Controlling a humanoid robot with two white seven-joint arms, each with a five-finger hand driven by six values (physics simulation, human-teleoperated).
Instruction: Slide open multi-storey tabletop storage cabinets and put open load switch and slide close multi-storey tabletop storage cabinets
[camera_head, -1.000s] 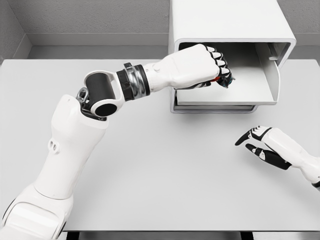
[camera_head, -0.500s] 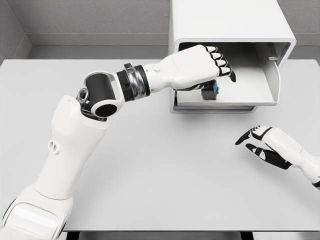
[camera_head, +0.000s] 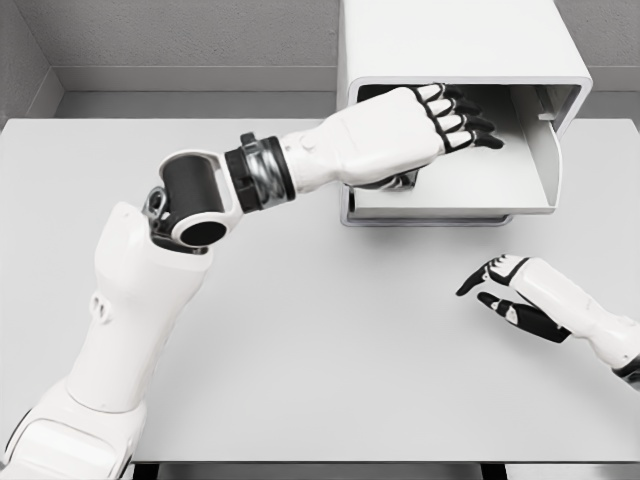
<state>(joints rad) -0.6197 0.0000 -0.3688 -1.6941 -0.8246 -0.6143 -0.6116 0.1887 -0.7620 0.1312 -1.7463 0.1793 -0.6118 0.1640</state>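
Note:
The white tabletop storage cabinet (camera_head: 460, 50) stands at the back of the table with its upper drawer (camera_head: 520, 185) pulled out toward me. My left hand (camera_head: 455, 115) reaches over the drawer with its fingers stretched out and spread, holding nothing. The load switch is not visible; the left palm covers the spot in the drawer where it lay. My right hand (camera_head: 495, 290) hovers low over the table, in front of and below the drawer's right end, fingers relaxed and open.
The grey table (camera_head: 320, 340) reaches from the cabinet to the front edge. The drawer's side wall (camera_head: 548, 150) juts out at the right. A grey wall runs behind the table.
The left hand let go of the load switch into the drawer, then opened its fingers and moved right over it, hiding it. The right hand shifted slightly left and down.

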